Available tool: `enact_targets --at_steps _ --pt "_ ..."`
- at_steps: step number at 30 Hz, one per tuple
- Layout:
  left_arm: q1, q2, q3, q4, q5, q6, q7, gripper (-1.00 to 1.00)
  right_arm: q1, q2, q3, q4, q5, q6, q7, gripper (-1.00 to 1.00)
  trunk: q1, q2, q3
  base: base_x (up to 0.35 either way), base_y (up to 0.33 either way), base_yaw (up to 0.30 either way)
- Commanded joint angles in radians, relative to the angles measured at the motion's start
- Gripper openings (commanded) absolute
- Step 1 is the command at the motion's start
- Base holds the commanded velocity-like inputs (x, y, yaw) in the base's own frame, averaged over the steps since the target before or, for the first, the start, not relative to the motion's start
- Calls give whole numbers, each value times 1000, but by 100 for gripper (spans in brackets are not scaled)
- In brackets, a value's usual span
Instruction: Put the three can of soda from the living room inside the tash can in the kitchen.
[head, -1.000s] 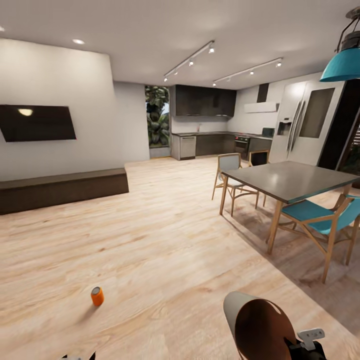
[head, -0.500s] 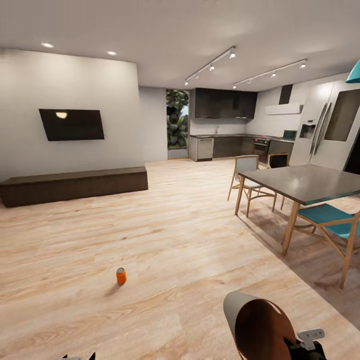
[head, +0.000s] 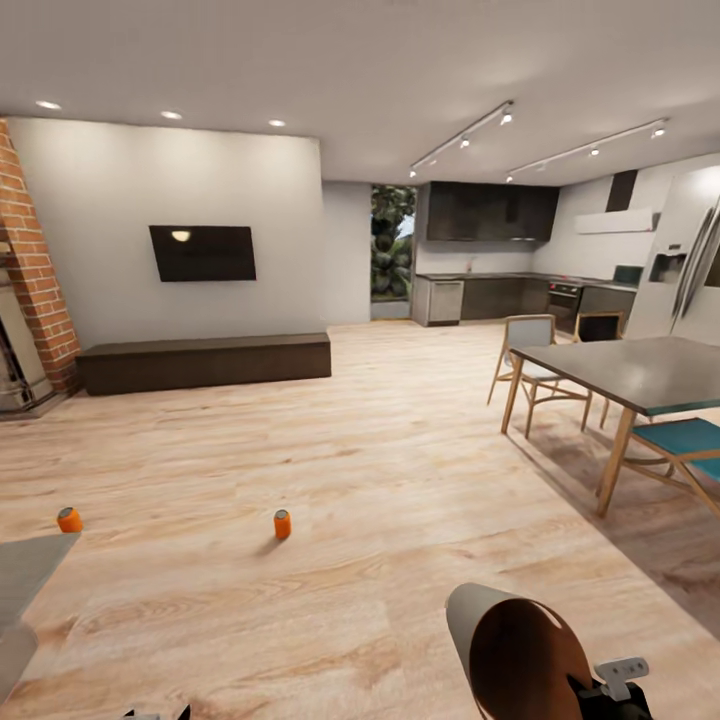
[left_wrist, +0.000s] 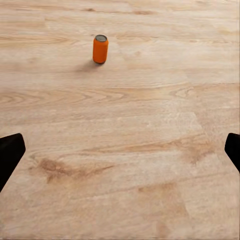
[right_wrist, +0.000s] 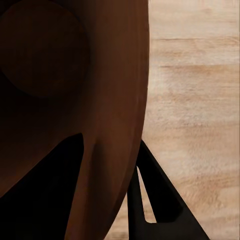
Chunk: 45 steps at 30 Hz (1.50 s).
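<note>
An orange can of soda (head: 283, 524) stands upright on the living room's wood floor, and a second orange can (head: 69, 519) stands further left. The nearer-looking can (left_wrist: 100, 49) also appears in the left wrist view, well ahead of my left gripper (left_wrist: 120, 155), which is open with nothing between its fingers. The tash can (head: 515, 650) lies tilted at the bottom right of the head view, its copper-brown inside facing the camera. My right gripper (head: 610, 690) is shut on its rim (right_wrist: 112, 100), one finger inside and one outside. The dark blue can is out of view.
A long dark bench (head: 205, 362) runs under the wall TV (head: 203, 252), with the brick chimney (head: 30, 260) at the far left. A dining table (head: 640, 370) with chairs (head: 530, 345) stands at the right. The kitchen (head: 500, 270) is far back. A grey surface (head: 25, 570) juts in at the lower left.
The head view has swung left, so the whole picture shifted right. The brick chimney and a second orange can have come into view. The tash can stays in my right gripper.
</note>
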Motion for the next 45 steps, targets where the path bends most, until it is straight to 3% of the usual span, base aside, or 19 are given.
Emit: enact_targets --at_steps 1,12,32,34,39,45 --pt "0 0 0 0 0 1 1 100 -1 0 -8 -3 -7 0 1 -100 0 0 1 -138 0 178" --pt "0 0 0 1 0 7 2 100 -1 0 -9 -4 -8 3 1 -100 0 0 3 -12 0 62" --pt "0 0 0 7 0 8 2 100 -1 -2 -21 -6 -14 12 1 -100 0 0 -15 300 0 1" --pt "0 0 0 10 0 8 2 100 -1 -2 -22 -6 -16 32 0 -100 0 0 -15 308 0 0" --pt "-1 -1 1 14 -2 9 3 100 -5 -2 -23 -19 -16 205 -1 -100 0 0 -15 299 0 0" --pt "-1 -1 1 15 -3 10 4 100 -14 0 -20 -24 -10 296 -1 -100 0 0 -15 314 0 0"
